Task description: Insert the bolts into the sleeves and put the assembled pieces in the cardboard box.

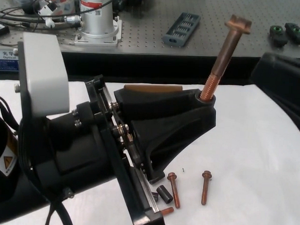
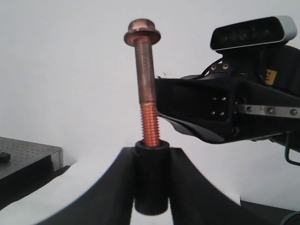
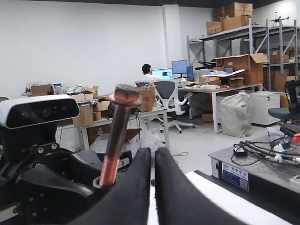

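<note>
The left gripper (image 2: 151, 151) pinched the black sleeve (image 2: 151, 183) upright, apparently so the bolt (image 2: 143, 84) could stand in it thread-first, head up, well above the white-covered bench (image 1: 256, 160). The right gripper (image 3: 152, 153), fingers pressed almost together on nothing, sat just beside the shank. The high view added loose bolts (image 1: 205, 186) and a spare sleeve (image 1: 164, 193) on the cloth; the left wrist view made the pinch plain.

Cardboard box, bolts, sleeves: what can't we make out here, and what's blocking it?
- Cardboard box: high view, a brown strip, probably its edge; the left gripper covers the rest.
- Held bolt: left wrist view, its lower end sits inside the sleeve, so depth is unknown.
- Loose bolt: high view, partly under that gripper; any pieces farther under are hidden.
</note>
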Controlling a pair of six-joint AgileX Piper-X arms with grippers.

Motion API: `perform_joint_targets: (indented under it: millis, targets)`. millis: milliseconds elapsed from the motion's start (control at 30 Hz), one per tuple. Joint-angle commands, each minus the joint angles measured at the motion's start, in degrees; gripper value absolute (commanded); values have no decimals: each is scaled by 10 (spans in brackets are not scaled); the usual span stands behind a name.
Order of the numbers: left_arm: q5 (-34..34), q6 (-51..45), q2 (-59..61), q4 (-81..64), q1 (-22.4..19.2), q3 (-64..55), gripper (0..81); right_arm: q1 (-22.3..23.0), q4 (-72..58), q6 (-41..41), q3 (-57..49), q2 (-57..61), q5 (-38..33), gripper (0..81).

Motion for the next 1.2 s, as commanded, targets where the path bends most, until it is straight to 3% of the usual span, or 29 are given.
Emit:
perform_joint_targets:
  millis: [0, 433, 867, 1167]
  targets:
    - [0, -3, -8, -24, -1, -7, 6, 0, -2, 4, -14, 9, -17, 36]
    - [0, -3, -8, -7, -1, -7, 6, 0, -7, 6, -47, 34, -85, 36]
    - [0, -3, -8, -3, -1, -7, 6, 0, -7, 6, -47, 34, -96, 36]
    - [17, -9, -8, -4, -1, -7, 6, 0, -7, 6, -47, 34, -141, 36]
